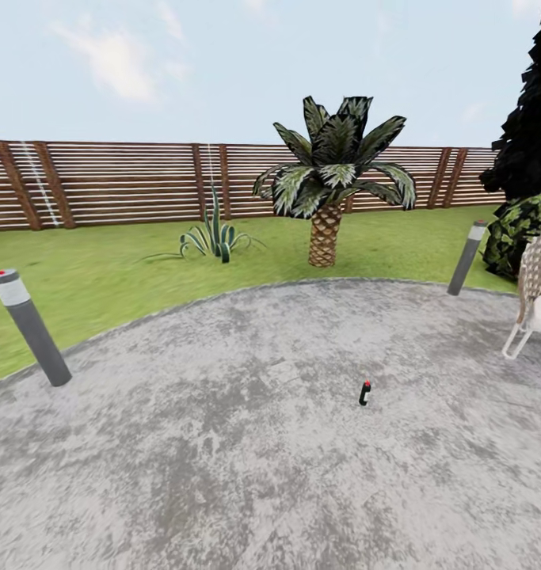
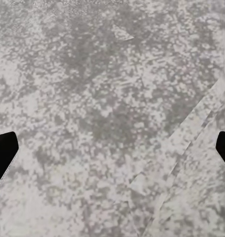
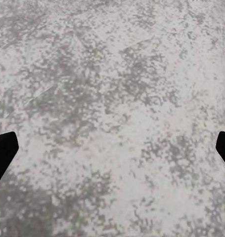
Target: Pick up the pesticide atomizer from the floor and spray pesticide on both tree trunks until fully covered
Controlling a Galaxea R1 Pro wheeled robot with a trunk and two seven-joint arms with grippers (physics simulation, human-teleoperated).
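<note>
The pesticide atomizer (image 1: 365, 393), a small dark bottle with a red top, stands upright on the grey speckled stone patio (image 1: 222, 443), a little right of centre in the head view. Beyond the patio lie the garden's green lawn (image 1: 104, 269) and brown slat fence (image 1: 127, 182). Both trees are in view. In the left wrist view my left gripper (image 2: 112, 153) is open over bare stone, its black fingertips (image 2: 3, 155) at the picture's edges. My right gripper (image 3: 112, 153) is open the same way over stone, with nothing between its fingertips (image 3: 3, 153).
Two grey bollard lights (image 1: 28, 324) (image 1: 466, 257) stand at the patio's edge. A short palm (image 1: 329, 182) and a spiky agave (image 1: 215, 233) grow on the lawn. At the right are a wicker chair (image 1: 535, 293) and a near-black cypress (image 1: 531, 134).
</note>
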